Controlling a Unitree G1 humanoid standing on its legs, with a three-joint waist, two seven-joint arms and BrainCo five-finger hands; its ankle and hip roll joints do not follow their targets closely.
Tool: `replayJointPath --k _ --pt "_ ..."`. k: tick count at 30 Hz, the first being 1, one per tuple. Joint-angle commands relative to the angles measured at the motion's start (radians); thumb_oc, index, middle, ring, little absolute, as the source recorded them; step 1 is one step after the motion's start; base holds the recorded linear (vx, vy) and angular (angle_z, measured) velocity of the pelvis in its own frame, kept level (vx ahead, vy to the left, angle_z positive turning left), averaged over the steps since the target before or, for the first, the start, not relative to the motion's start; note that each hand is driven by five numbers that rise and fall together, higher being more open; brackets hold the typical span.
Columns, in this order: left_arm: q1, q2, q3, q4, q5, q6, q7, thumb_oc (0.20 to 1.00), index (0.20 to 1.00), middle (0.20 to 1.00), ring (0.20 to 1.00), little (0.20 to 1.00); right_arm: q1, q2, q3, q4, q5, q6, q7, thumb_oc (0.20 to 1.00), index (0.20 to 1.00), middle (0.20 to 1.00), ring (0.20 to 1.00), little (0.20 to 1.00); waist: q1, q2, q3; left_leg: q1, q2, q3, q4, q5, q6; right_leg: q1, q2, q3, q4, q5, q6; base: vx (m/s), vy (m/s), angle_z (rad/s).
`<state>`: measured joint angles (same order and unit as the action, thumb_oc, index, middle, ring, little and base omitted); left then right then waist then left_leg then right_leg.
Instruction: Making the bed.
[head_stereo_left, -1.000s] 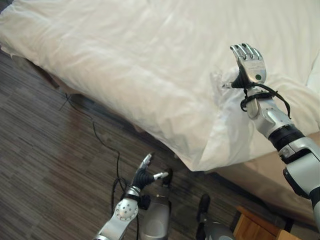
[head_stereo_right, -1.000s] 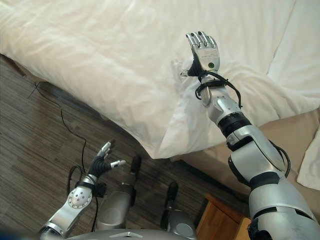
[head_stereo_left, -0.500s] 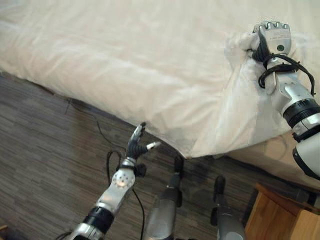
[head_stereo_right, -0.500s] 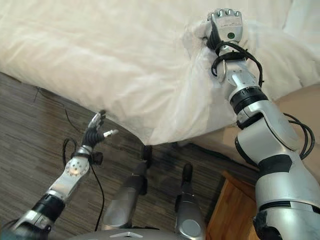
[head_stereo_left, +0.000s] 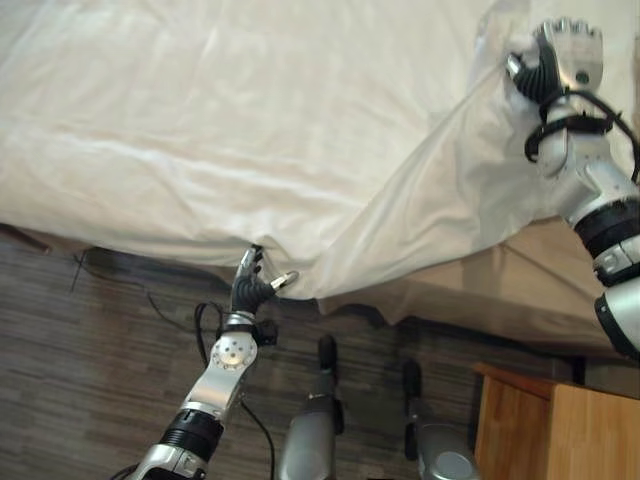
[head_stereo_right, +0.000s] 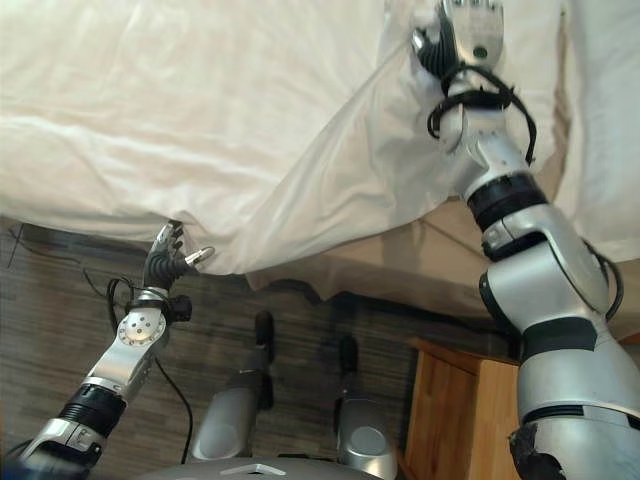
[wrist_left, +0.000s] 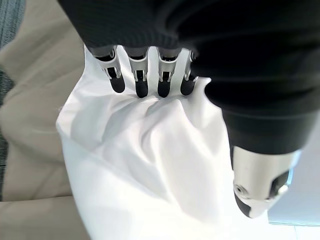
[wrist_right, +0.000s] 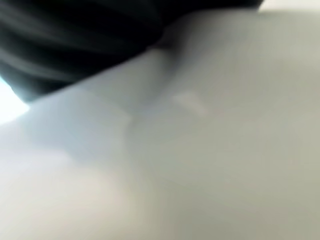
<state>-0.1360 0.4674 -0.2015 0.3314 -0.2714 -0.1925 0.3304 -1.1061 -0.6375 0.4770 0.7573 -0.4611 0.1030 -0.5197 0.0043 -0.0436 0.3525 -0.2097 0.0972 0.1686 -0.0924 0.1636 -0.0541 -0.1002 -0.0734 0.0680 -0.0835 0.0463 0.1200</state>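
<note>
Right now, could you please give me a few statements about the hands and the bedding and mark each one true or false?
1. The right hand is shut on a bunched fold of the white duvet. True.
2. The left hand is up on top of the bed. False: it is at the duvet's lower edge, by the floor.
3. A wooden nightstand stands beside the bed. True.
4. The duvet covers the whole mattress. False: the tan mattress side is bare under the lifted corner.
5. The floor is white tile. False: it is dark and striped.
</note>
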Motion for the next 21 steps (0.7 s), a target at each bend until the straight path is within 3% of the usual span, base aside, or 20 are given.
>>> replayJointPath --k 1,9,17,18,21 --pt "0.008 -0.031 -0.009 -0.058 -0.021 -0.038 -0.043 1.000 1.000 1.000 1.000 1.000 0.129 0.003 -0.034 -0.067 0.048 0.006 -0.031 0.200 0.200 0.200 0.200 0.200 -0.059 -0.059 -0.126 0.104 0.068 0.067 0.005 -0.123 -0.055 -0.073 0.005 0.020 -0.004 -0.011 0.035 0.06 0.010 -0.73" --pt "0.098 -0.069 0.030 -0.093 -0.047 -0.005 -0.097 1.000 1.000 1.000 1.000 1.000 0.475 0.066 -0.164 -0.225 0.026 -0.018 0.024 0.200 0.200 0.200 0.200 0.200 -0.124 -0.044 -0.179 0.186 0.088 0.113 0.005 -0.145 -0.057 -0.033 0.010 0.070 -0.004 -0.012 0.030 0.06 0.002 -0.31" --pt "0.134 -0.075 0.056 -0.089 -0.064 0.001 -0.114 1.000 1.000 1.000 1.000 1.000 0.614 0.081 -0.215 -0.195 0.056 -0.027 0.041 0.200 0.200 0.200 0.200 0.200 -0.156 -0.020 -0.181 0.217 0.101 0.141 0.005 -0.151 -0.063 -0.020 0.019 0.088 -0.004 -0.020 0.030 0.03 0.001 -0.15" --pt "0.131 -0.080 0.054 -0.077 -0.066 0.001 -0.116 1.000 1.000 1.000 1.000 1.000 0.627 0.084 -0.210 -0.171 0.052 -0.026 0.044 0.423 0.423 0.423 0.423 0.423 -0.159 -0.018 -0.179 0.221 0.103 0.146 0.005 -0.151 -0.065 -0.019 0.020 0.088 -0.004 -0.020 0.029 0.01 -0.008 -0.14" --pt "0.119 -0.087 0.046 -0.051 -0.069 -0.002 -0.118 1.000 1.000 1.000 1.000 1.000 0.646 0.099 -0.190 -0.063 0.055 -0.024 0.054 0.931 0.931 0.931 0.931 0.931 -0.162 -0.017 -0.175 0.223 0.106 0.150 0.005 -0.150 -0.068 -0.019 0.021 0.085 -0.004 -0.021 0.029 0.00 -0.009 -0.09"
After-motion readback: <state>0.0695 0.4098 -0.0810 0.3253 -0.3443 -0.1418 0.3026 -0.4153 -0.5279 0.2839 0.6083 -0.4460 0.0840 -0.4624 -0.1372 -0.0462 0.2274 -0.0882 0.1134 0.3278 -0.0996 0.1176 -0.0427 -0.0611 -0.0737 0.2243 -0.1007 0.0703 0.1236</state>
